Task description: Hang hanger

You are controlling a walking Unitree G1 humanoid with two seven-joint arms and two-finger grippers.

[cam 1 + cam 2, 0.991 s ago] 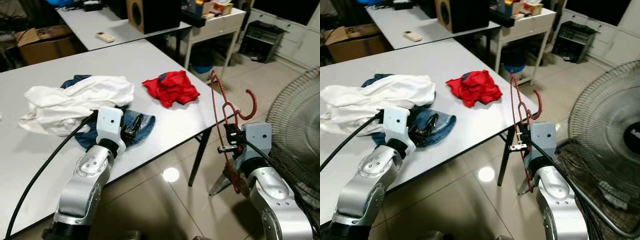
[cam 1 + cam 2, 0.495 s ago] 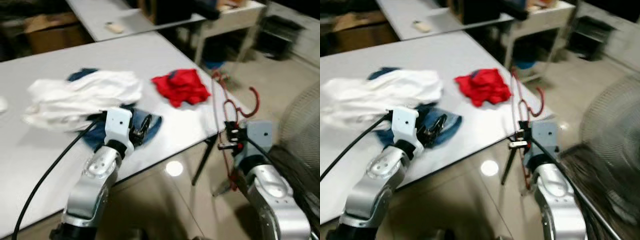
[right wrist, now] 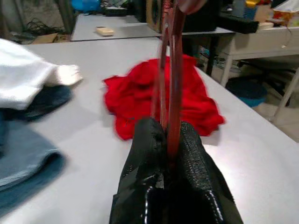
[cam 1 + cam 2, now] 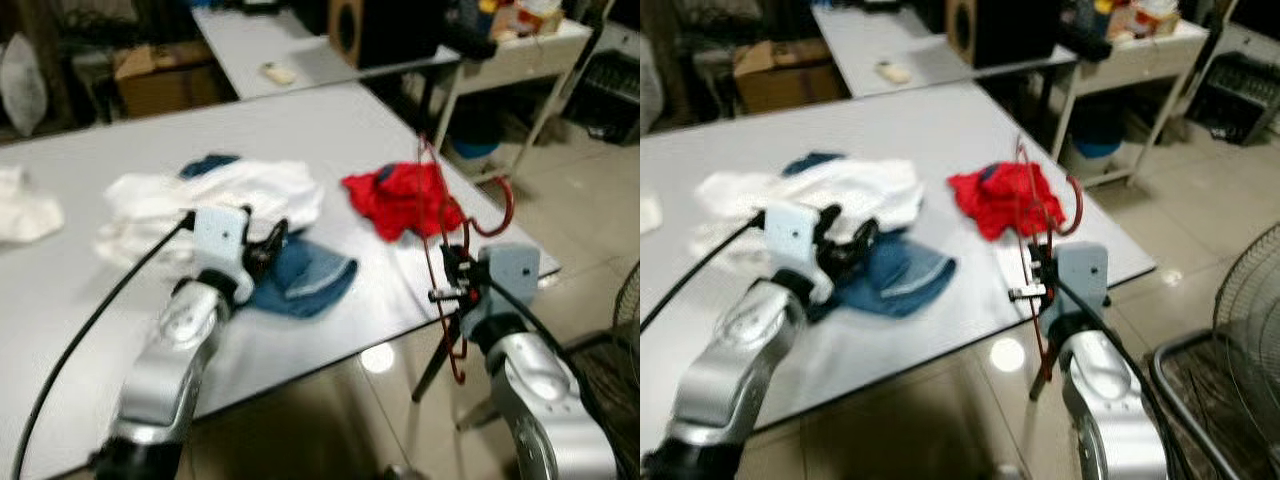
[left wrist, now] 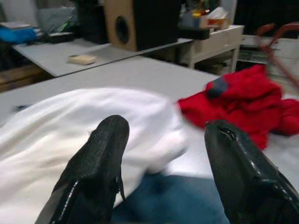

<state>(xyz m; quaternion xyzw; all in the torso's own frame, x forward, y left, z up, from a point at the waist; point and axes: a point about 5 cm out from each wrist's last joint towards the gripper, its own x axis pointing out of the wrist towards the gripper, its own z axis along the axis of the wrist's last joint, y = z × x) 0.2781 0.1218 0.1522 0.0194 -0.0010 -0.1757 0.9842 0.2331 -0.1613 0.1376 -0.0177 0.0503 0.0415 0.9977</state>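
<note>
My right gripper (image 4: 452,283) is shut on a dark red wire hanger (image 4: 437,215), held upright beside the table's right corner with its hook (image 4: 500,210) pointing right. In the right wrist view the fingers (image 3: 187,154) pinch the hanger wire (image 3: 173,70). My left gripper (image 4: 268,243) stands open over the table, above a blue denim garment (image 4: 300,280) and next to a white garment (image 4: 220,195). Its two fingers (image 5: 100,154) are spread in the left wrist view, nothing between them. A red garment (image 4: 395,195) lies near the table's right edge.
The grey table (image 4: 130,140) carries another white cloth (image 4: 25,205) at far left. A second table (image 4: 300,60) behind holds a remote (image 4: 278,72) and a speaker (image 4: 385,25). A fan (image 4: 1255,320) stands at the right on the tiled floor.
The whole picture has shifted right and down, so the camera turned left. The hanger stays gripped in my right gripper. My left gripper stays open over the clothes.
</note>
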